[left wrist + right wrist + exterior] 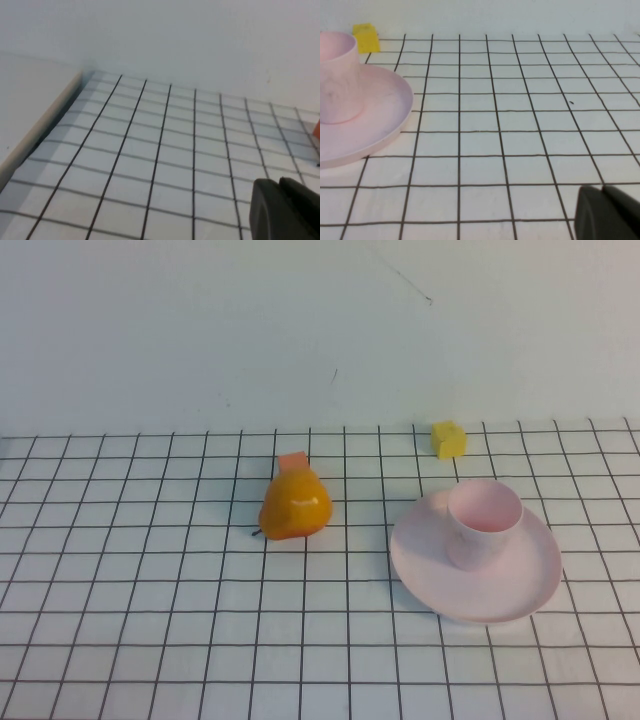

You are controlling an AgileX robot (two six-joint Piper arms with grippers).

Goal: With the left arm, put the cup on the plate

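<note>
Bright, even, diffuse light; soft faint shadows, pics a bit soft.
Small white glare spot on orange fruit (295,505); faint shadow under plate (478,595) rim; dark gripper bits at wrist-view corners blurred, out of focus; far grid lines soften slightly.

The place looks like a robot test lab, not a home or a kitchen. The table (150,640) has a white cover with a regular black grid printed on it, the kind used for placing things at known positions. Behind it is a plain pale wall (200,330) with some small marks, with no furniture or decoration. The things on the table are simple plastic props: a pink plate (520,590) with a pink cup (484,522) standing on it, an orange toy fruit (295,505) and a small yellow cube (449,439). In the left wrist view, the grid cover ends at a raised pale border (35,125).
</note>
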